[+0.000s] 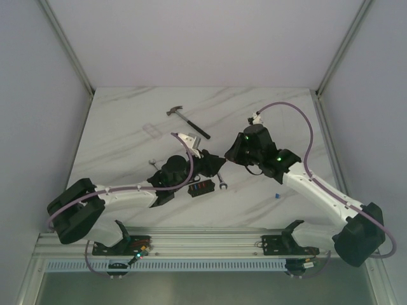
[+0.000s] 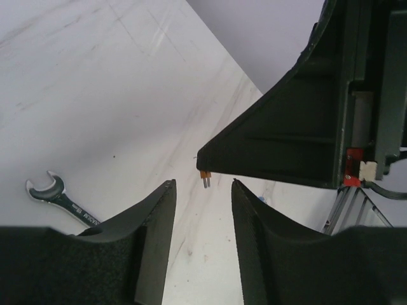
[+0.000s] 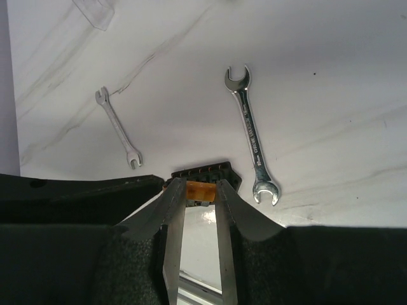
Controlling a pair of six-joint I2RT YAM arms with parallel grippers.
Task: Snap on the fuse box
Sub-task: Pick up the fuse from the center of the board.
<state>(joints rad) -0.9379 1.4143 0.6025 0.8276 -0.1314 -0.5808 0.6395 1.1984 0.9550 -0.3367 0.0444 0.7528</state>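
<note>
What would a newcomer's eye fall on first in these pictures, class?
The right tool pinches a tiny orange fuse over mid-table, close to the small black rectangular plastic fuse box, while the open left tool faces it. A large silver wrench and a smaller silver wrench lie on the white marble-patterned table near the box, and a black-handled hammer lies farther back.

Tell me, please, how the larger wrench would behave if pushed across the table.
The larger wrench looks like polished metal, so probably stiff and heavy for its size. Lying flat on the smooth table, it would likely slide or pivot rather than roll.
</note>
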